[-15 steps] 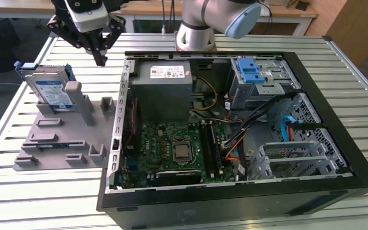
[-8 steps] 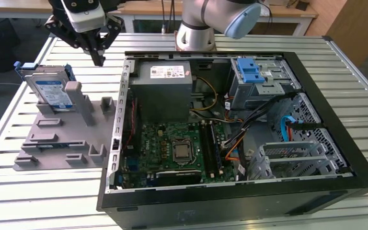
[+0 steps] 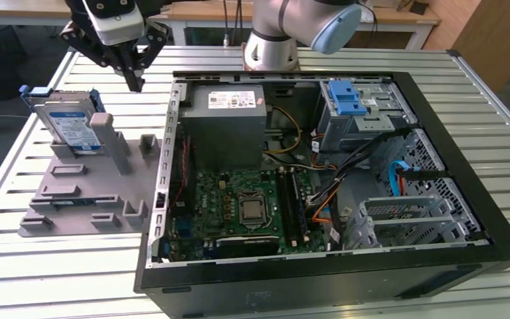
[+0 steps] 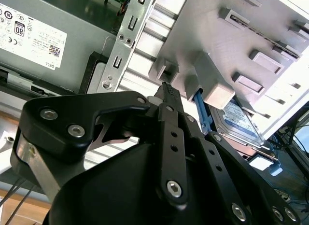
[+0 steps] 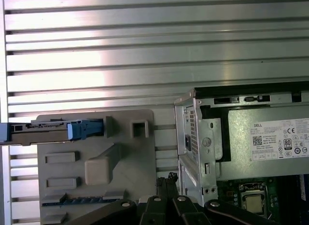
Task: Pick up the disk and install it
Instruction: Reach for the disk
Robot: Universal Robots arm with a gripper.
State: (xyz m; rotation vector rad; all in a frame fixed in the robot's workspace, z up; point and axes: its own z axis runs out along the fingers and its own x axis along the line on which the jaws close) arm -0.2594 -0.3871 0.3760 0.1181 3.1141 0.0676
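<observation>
Tool (image 3: 135, 83): closed, empty, hangs near the disk (image 3: 69, 123). Disk: stands on edge in a grey holder (image 3: 87, 199) by the worktop (image 3: 60, 279) far corner, exterior view's left. Probably stiff, weighty, shock-sensitive; best pinched across the blue bracket edges.

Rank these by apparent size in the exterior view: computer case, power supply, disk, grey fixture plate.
1. computer case
2. grey fixture plate
3. power supply
4. disk, standing on edge in the plate, somewhat smaller than the power supply
</observation>
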